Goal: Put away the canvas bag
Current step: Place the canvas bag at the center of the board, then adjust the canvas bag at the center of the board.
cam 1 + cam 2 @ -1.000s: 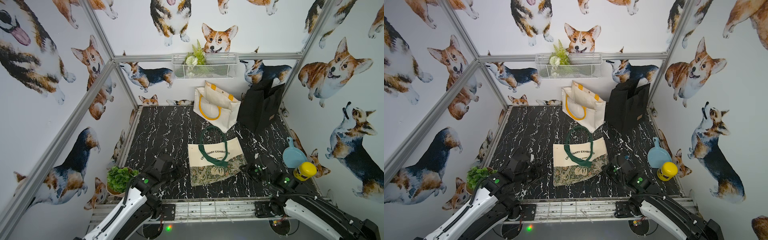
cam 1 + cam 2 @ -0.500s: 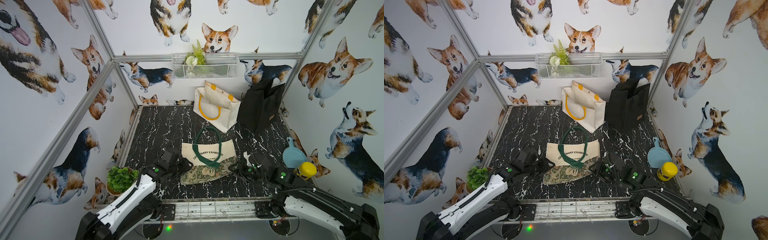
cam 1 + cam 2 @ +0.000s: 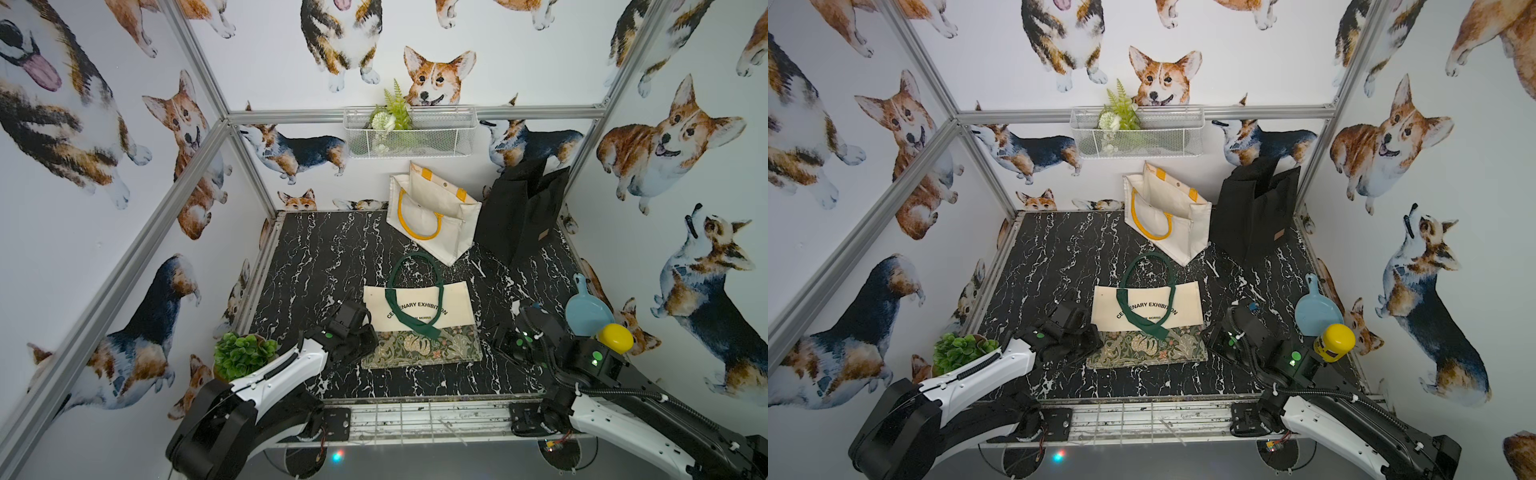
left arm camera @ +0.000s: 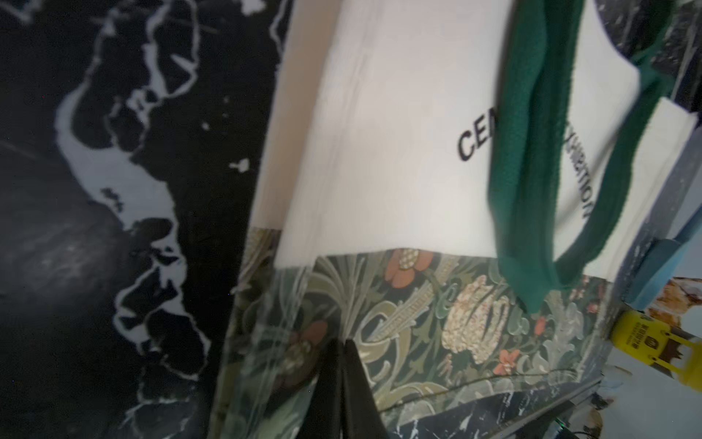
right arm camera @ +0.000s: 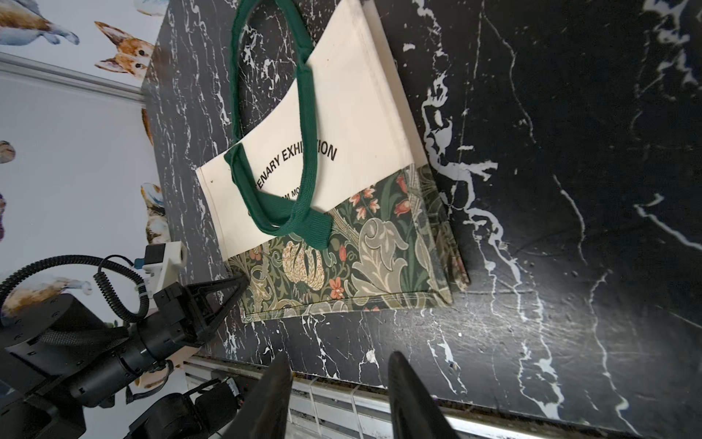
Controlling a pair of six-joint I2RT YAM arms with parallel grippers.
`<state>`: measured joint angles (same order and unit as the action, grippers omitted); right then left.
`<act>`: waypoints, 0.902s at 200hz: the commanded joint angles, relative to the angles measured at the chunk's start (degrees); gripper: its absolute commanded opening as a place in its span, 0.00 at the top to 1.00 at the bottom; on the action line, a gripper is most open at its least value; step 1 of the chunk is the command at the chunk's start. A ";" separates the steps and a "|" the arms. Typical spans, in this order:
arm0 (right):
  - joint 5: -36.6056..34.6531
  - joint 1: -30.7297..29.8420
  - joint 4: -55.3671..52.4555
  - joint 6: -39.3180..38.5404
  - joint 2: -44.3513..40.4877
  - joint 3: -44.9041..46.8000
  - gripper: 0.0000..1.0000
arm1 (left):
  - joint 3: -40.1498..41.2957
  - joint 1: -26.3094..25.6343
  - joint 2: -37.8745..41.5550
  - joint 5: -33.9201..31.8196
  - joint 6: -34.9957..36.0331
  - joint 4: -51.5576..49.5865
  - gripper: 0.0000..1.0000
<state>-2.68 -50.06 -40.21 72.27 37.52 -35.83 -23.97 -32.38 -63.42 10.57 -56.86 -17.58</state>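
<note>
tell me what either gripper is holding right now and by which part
Right gripper is open, holding nothing. Left gripper is shut at the side edge of the floral lower panel of the canvas bag; whether fabric is actually pinched cannot be told.

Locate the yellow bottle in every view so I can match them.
In a top view: yellow bottle, lower right, just in front of the blue scoop.
In a top view: the bottle, same place.
Left wrist: the bottle, beyond the canvas bag.
Right wrist: not in it.
Shared landmark: the blue scoop beside it.
</note>
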 commanded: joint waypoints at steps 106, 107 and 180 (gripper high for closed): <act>15.46 6.73 25.70 -11.52 33.81 -6.62 0.81 | -0.59 1.53 4.37 -3.88 0.25 -0.17 1.00; 15.49 6.73 25.70 -11.53 34.01 -6.71 0.82 | -0.75 1.53 4.32 -3.88 0.30 -0.30 1.00; 19.17 7.06 35.91 -9.78 46.24 -4.31 1.00 | -0.45 2.59 -2.83 -5.16 3.57 2.77 1.00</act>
<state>13.91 -43.13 -10.87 61.65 80.93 -41.65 -25.93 -30.00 -63.83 5.65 -54.17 -17.15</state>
